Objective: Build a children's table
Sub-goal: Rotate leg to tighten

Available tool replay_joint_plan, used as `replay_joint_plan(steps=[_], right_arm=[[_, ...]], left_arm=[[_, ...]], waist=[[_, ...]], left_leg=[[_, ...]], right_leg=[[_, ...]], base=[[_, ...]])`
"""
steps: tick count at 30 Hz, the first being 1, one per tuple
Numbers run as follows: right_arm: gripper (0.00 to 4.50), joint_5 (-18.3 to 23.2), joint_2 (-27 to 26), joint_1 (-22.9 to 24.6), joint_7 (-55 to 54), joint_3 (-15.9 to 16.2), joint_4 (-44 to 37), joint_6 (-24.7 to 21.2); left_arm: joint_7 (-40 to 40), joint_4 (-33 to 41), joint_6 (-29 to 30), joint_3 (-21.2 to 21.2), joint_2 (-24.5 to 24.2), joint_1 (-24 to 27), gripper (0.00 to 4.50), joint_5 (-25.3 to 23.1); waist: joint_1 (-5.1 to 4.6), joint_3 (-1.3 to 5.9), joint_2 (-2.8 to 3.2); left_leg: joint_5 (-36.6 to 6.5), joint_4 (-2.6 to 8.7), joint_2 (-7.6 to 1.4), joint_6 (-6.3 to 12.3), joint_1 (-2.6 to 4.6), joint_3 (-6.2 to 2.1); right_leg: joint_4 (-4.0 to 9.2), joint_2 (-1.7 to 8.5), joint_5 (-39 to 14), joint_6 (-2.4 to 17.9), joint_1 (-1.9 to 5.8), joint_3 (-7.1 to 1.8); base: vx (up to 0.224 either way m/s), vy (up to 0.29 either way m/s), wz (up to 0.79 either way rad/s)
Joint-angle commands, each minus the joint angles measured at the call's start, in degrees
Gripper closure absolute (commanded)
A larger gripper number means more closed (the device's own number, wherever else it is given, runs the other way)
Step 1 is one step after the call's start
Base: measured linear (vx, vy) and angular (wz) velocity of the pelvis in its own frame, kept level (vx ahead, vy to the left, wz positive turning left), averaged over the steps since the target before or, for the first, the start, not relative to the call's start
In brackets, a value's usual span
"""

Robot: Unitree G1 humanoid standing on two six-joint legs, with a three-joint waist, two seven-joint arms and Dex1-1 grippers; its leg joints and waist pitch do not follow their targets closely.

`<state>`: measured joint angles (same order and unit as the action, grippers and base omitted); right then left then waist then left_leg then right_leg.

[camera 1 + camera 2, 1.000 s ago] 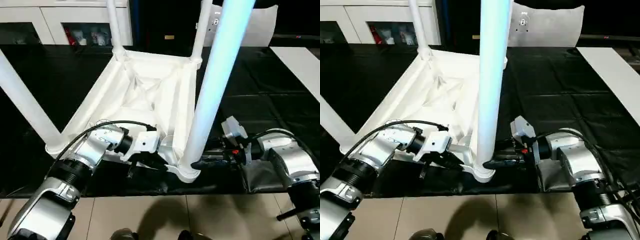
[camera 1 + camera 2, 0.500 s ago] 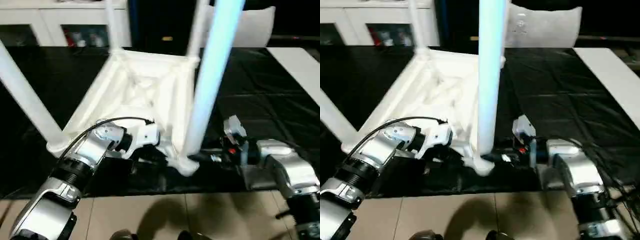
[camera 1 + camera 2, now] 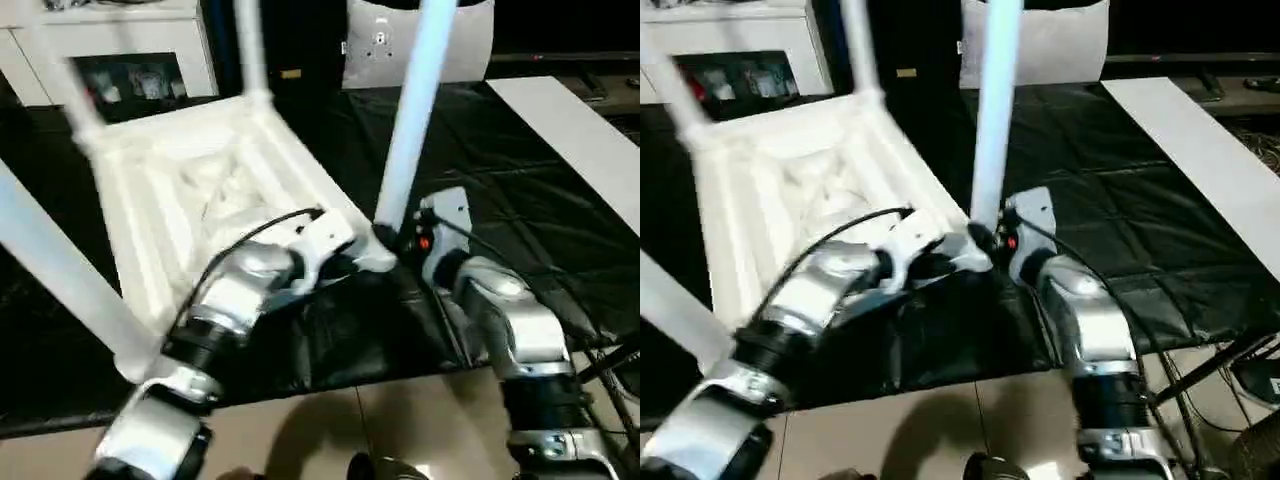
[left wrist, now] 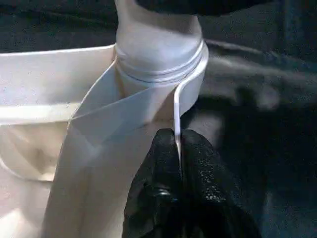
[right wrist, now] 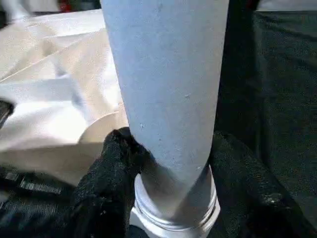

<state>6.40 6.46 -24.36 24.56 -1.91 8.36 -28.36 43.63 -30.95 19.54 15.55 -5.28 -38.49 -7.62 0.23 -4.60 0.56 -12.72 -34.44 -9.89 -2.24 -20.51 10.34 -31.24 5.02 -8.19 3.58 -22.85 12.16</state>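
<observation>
In the eye views, the children's table [image 3: 190,190] is lying upside down on the black-covered tabletop [image 3: 520,190], legs pointing up. In the left wrist view, the left gripper [image 4: 179,163] is pinching a thin rib by the corner socket [image 4: 163,64]. In the right wrist view, the right gripper [image 5: 168,173] is clasping the near leg [image 5: 166,84] just above its socket.

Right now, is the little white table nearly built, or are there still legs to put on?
Nearly built. The table lies upside down on the black cover, and legs rise from its corner sockets. In hand: the left gripper pinches the thin rim by the near corner, while the right gripper holds the near leg at its base. Still to do, probably: flip it onto its legs.
</observation>
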Motion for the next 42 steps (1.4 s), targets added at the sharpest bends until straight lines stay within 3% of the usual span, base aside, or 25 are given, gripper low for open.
replay_joint_plan(steps=[1,3,4,12,13,14,17,20,24,27,32,35,42], right_arm=[[1.9,0.4,-2.4,0.3,0.9,4.0,0.4,-1.0],[1.7,0.0,-1.5,1.1,1.6,3.4,-0.2,0.1],[1.49,0.0,-1.5,1.1,1.6,3.4,-0.2,0.1],[0.99,1.7,6.9,2.5,11.1,2.3,0.2,6.5],[0.72,2.2,8.3,2.5,13.3,2.0,0.5,7.1],[0.72,2.2,8.5,2.5,13.5,2.0,0.6,7.3],[0.42,4.0,15.4,1.6,24.3,1.7,2.8,12.5],[0.2,5.7,19.0,1.9,31.7,2.8,2.7,12.8],[0.2,5.5,23.5,2.1,40.1,5.6,3.1,15.6],[0.2,7.7,25.1,1.1,46.3,6.3,5.0,16.0],[0.66,9.7,26.3,-0.5,52.6,7.4,7.4,15.2],[0.97,10.3,26.5,-1.4,56.4,8.6,8.7,14.8],[1.54,11.2,25.4,-1.5,60.1,11.2,8.5,14.3]], left_arm=[[0.8,2.5,-1.1,2.2,4.4,-1.3,4.5,2.0],[1.9,2.9,-2.4,2.3,3.3,-0.8,4.5,1.4],[1.9,2.9,-2.4,2.3,3.3,-0.8,4.5,1.4],[7.1,2.4,-5.6,2.8,-2.7,0.1,4.5,1.3],[8.2,2.4,-6.2,3.0,-3.5,0.3,4.5,1.4],[8.4,2.4,-6.2,3.0,-3.6,0.3,4.5,1.4],[15.0,1.4,-10.6,3.9,-7.6,0.7,4.5,2.2],[18.7,0.6,-13.4,4.2,-9.2,0.7,4.5,3.1],[24.9,-0.1,-17.5,5.0,-11.2,0.5,4.5,4.6],[29.7,-0.8,-21.9,6.0,-12.7,0.1,4.5,5.5],[35.4,-1.5,-25.4,7.4,-14.1,-0.5,4.5,6.0],[38.3,-2.0,-27.2,8.2,-14.7,-0.9,4.5,5.8],[39.8,-2.6,-28.6,8.9,-14.8,-1.6,4.5,5.9]], waist=[[0.58,4.76,-0.06],[0.86,4.81,-0.16],[1.0,4.73,-0.12],[2.14,4.3,-0.15],[2.17,4.25,-0.1],[2.21,4.25,-0.08],[2.67,4.4,-0.12],[3.17,4.54,-0.24],[3.67,4.66,-0.34],[4.34,4.7,-0.49],[5.59,4.64,-0.38],[6.07,4.64,-0.45],[6.16,4.61,-0.5]], left_leg=[[-1.3,3.22,-4.44,6.56,-0.26,-2.76],[2.0,3.05,-4.61,8.7,-0.31,-2.61],[2.0,3.06,-4.57,9.4,-0.23,-2.48],[-3.8,3.4,-4.44,7.3,0.22,-2.13],[-4.3,3.45,-4.52,6.97,0.33,-2.16],[-4.5,3.46,-4.56,6.82,0.33,-2.21],[-4.4,3.39,-4.58,7.07,0.33,-2.14],[-3.7,3.26,-4.49,7.98,0.3,-2.03],[-2.3,3.2,-4.71,8.62,0.21,-2.01],[-2.5,3.14,-4.91,8.54,0.35,-1.93],[-3.8,3.27,-5.26,7.23,0.64,-1.88],[-4.3,3.27,-4.99,6.53,0.57,-1.77],[-4.0,3.3,-4.95,6.24,0.44,-1.83]], right_leg=[[3.41,5.69,-13.1,1.3,4.15,-4.92],[2.22,5.97,-6.9,4.7,4.18,-5.42],[2.21,6.05,-6.7,5.5,4.18,-5.45],[3.53,5.99,-15.5,3.3,4.22,-5.37],[3.63,5.99,-16.1,3.0,4.1,-5.42],[3.59,5.98,-16.1,2.9,4.09,-5.41],[3.41,6.03,-15.3,3.2,4.12,-5.54],[3.09,5.98,-13.6,3.8,4.23,-5.58],[2.63,5.98,-12.5,4.5,4.17,-5.62],[2.76,5.94,-13.5,4.7,3.96,-5.55],[2.84,6.14,-15.8,4.6,3.77,-5.68],[2.98,6.17,-17.3,4.0,3.85,-5.63],[3.04,6.1,-17.5,3.5,3.86,-5.57]], base=[[0.0,0.0,0.0],[0.0,0.0,0.0],[0.0,0.0,0.0],[0.0,0.0,0.0],[0.0,0.0,0.0],[0.0,0.0,0.0],[0.0,0.0,0.0],[0.0,0.0,0.0],[0.0,0.0,0.0],[0.0,0.0,0.0],[0.0,0.0,0.0],[0.0,0.0,0.0],[0.0,0.0,0.0]])
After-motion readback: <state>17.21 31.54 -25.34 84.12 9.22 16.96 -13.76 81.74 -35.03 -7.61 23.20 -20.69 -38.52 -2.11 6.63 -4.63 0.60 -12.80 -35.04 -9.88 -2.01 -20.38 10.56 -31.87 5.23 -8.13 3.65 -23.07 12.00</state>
